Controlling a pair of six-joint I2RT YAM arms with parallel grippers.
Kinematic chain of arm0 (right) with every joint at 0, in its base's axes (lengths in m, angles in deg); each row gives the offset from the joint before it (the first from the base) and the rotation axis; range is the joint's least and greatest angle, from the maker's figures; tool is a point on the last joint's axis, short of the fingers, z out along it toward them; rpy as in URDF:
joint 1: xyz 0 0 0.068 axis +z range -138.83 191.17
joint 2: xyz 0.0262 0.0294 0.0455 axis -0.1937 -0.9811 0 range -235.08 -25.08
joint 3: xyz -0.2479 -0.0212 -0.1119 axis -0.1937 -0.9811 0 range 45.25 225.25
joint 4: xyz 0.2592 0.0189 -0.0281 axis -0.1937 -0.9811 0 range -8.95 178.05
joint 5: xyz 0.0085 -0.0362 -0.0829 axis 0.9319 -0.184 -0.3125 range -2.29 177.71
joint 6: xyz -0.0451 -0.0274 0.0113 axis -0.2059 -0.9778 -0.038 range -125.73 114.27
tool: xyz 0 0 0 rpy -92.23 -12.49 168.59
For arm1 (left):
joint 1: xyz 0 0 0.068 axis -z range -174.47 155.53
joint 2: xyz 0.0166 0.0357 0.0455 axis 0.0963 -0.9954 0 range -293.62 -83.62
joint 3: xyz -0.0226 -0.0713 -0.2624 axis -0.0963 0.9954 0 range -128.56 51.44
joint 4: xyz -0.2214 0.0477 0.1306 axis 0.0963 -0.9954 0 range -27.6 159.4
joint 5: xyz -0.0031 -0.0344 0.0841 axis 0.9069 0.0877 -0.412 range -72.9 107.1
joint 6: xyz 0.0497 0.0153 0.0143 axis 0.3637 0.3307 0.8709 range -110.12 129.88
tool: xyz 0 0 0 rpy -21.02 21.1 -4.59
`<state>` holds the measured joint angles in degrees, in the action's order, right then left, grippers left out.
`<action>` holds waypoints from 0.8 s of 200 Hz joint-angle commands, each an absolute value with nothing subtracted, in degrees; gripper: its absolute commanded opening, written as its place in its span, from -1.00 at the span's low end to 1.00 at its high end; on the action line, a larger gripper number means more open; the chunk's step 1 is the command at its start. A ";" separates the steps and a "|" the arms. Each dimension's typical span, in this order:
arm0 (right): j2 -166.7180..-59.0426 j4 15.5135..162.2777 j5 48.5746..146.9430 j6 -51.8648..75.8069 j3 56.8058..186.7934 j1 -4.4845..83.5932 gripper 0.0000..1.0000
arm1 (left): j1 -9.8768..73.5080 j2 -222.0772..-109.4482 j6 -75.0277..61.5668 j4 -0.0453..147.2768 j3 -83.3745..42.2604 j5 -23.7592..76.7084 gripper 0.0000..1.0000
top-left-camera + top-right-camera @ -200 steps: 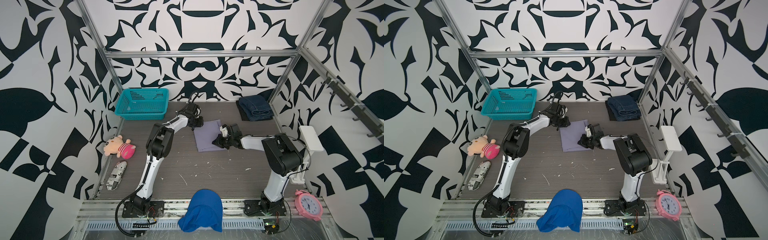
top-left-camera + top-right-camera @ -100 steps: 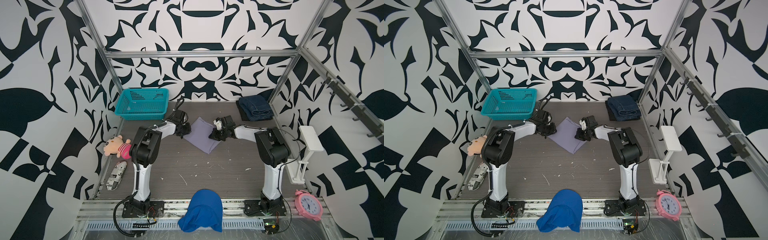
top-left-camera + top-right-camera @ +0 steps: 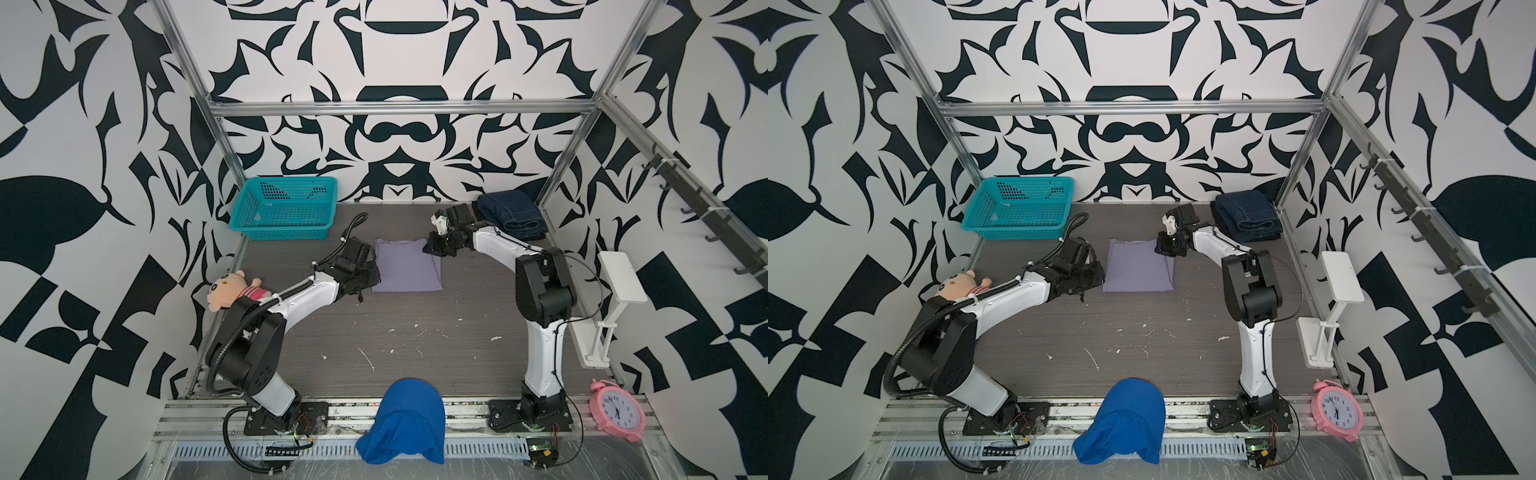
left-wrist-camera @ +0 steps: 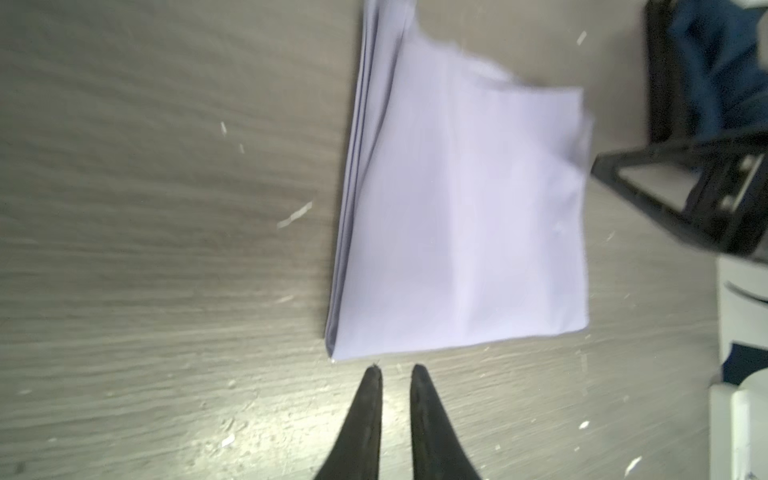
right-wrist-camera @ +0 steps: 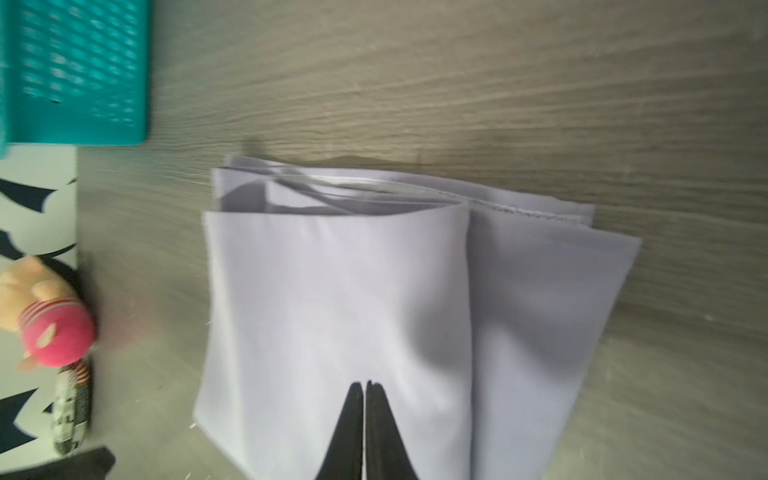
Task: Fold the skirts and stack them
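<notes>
Right wrist view: closed right pincer (image 5: 365, 384) points across lavender skirt (image 5: 332, 299).

Pale lavender skirt (image 3: 407, 266) on a grey wood-grain table (image 3: 415, 332), dark blue denim skirt (image 3: 513, 210) beside possibly a black skirt (image 4: 658, 70), teal basket (image 3: 282, 208), black-and-white patterned walls (image 3: 399, 62).

A skirt (image 3: 407, 266) lies in the middle, farther back. Basket (image 3: 286, 208) sits far left, denim skirt (image 3: 511, 214) far right, toy (image 3: 232, 289) left, cloth (image 3: 401, 419) near, clock (image 3: 618, 409) near right.

Folded lavender skirt (image 3: 1138, 268) lies btw L pincer (image 3: 1096, 276) & R pincer (image 3: 1163, 249).
</notes>
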<state>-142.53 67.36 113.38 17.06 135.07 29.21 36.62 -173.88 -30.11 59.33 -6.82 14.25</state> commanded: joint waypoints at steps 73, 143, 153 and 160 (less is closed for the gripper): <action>-141.97 80.00 115.87 27.50 129.17 29.10 -0.81 | 33.28 -203.91 -15.93 66.44 -36.13 25.65 -0.67; -147.05 80.28 113.57 26.51 129.37 28.33 -0.83 | 28.54 -209.01 -16.10 67.38 -34.13 23.92 -0.65; -147.16 79.94 112.95 26.22 129.23 28.18 -0.83 | 27.82 -207.64 -15.90 67.93 -32.49 22.68 -0.65; -147.16 79.96 112.85 26.18 129.02 27.98 -0.83 | 27.27 -206.80 -15.71 68.24 -31.45 22.13 -0.64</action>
<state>-148.56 78.99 114.86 26.91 129.28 28.58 29.54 -209.83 -16.69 68.36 -34.99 25.18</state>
